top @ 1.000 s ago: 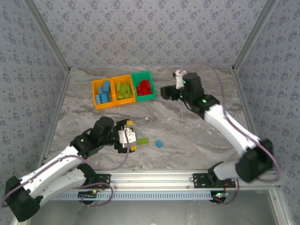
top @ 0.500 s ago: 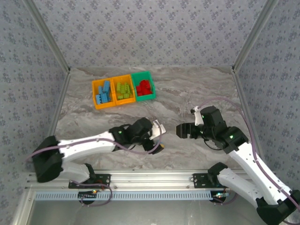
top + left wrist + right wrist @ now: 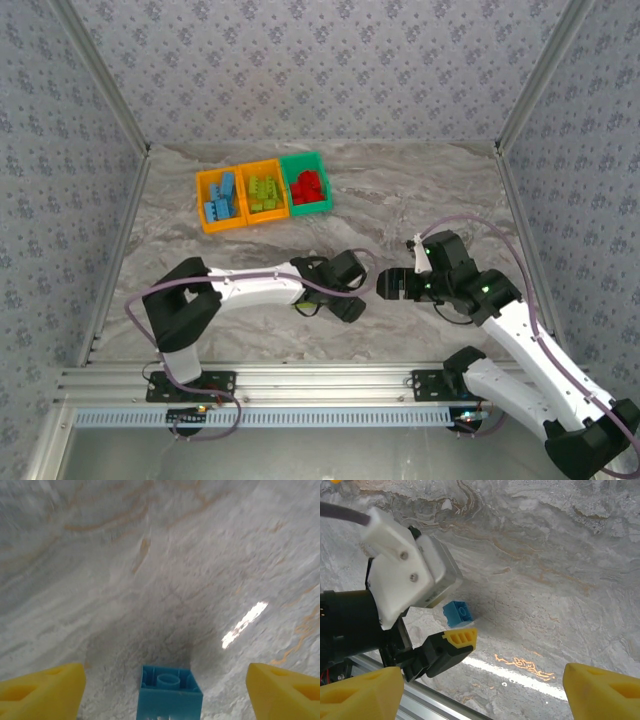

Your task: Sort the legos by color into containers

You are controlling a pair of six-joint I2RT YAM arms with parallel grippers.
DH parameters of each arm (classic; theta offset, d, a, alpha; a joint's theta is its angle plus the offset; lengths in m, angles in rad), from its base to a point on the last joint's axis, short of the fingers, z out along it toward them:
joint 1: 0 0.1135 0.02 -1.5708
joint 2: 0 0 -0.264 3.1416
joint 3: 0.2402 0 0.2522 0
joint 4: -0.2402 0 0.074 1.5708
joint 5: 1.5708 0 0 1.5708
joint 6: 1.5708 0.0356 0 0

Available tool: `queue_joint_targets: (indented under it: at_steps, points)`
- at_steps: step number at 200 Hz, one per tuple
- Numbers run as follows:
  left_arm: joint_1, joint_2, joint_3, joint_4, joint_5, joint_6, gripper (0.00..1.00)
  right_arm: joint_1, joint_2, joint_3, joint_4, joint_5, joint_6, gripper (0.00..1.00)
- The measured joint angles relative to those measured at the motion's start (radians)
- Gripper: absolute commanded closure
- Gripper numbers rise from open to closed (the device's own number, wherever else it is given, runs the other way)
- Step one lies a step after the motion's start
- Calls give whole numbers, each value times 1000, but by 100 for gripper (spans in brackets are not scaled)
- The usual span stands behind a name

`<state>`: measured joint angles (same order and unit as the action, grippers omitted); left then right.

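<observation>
A light blue lego (image 3: 170, 692) lies tipped over on the marble table, its hollow underside facing the left wrist camera. My left gripper (image 3: 165, 697) is open, a yellow fingertip on each side of the brick and neither touching it. From above, the left gripper (image 3: 346, 303) is stretched toward the table's middle. The same blue lego (image 3: 457, 613) shows beside one left fingertip (image 3: 459, 637). My right gripper (image 3: 390, 285) hovers open just right of the left gripper, nothing between its fingers (image 3: 360, 695). The containers stand at the back left: an orange bin (image 3: 203, 190) with blue legos, an orange bin (image 3: 262, 166) with green, a green bin (image 3: 305, 160) with red.
The left wrist's white camera housing (image 3: 405, 575) sits close in front of my right gripper. The aluminium rail (image 3: 330, 380) runs along the near table edge. Patterned walls enclose the table on three sides.
The left arm swung right across the table and lowered over the blue lego. The right arm pulled back from the bins and now hangs beside the left gripper.
</observation>
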<state>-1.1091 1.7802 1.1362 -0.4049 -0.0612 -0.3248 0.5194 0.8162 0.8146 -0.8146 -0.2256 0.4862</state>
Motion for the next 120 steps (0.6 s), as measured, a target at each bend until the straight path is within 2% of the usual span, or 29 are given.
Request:
queue_joint_targets:
  at_steps: [19,40,55,88,120]
  points:
    - [0,12,0,-19,16,5,29,-3,-3,-3,-2,0,5,14]
    - [0,18,0,-22,31,9,44,-5,-6,-5,-2,0,8,15]
    - [0,19,-3,-18,39,12,46,-5,-6,-7,-3,0,13,14]
    - [0,22,-8,-15,49,15,59,-8,-7,-8,-8,-1,23,14]
    - [0,23,-14,-11,49,20,61,-8,-9,-8,-16,-13,28,15]
